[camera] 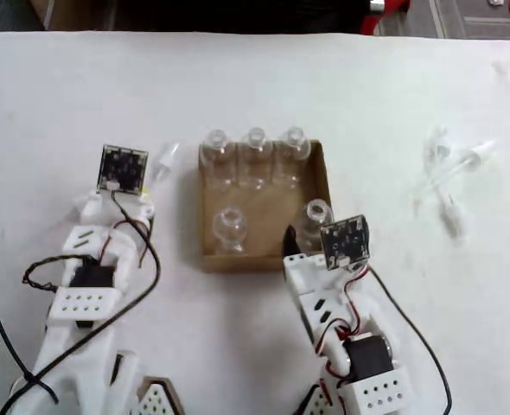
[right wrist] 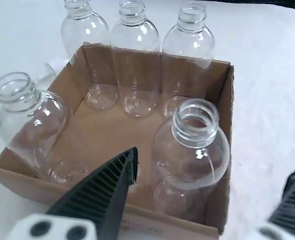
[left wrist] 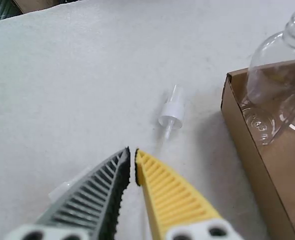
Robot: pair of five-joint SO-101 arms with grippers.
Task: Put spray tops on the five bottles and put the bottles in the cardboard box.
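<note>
A: Logging biggest first, clock read off the high view. White table (camera: 255, 78), two arms coming in from 6. Which is which?

B: At 7 the left arm (camera: 91, 285), at 5 the right arm (camera: 350, 346). Next the cardboard box (camera: 264, 207), about centre, open top.

A: Bottles?

B: Five, clear, all upright inside the box, necks bare. Along its 12 o'clock wall: back-left bottle (camera: 216, 156), back-middle bottle (camera: 255, 156), back-right bottle (camera: 292, 154). Nearer 6: front-left bottle (camera: 229, 226) and front-right bottle (camera: 315, 216).

A: Grippers?

B: The right gripper (right wrist: 215, 165) is at the box's 5 o'clock corner. Jaws are spread wide, one either side of the front-right bottle, nothing clamped; whether they touch it, can't tell. The left gripper (left wrist: 132, 152) is over the table at the box's 9 o'clock, jaws pinched almost together with a sliver between the tips, gripping nothing.

A: Tops?

B: One spray top (camera: 166, 162) lies on the table at the box's 10 o'clock, just beside it and near the left gripper's tips. A bunch of spray tops (camera: 449, 169) lies at 2 o'clock, well apart from the box. Count, can't tell.
</note>
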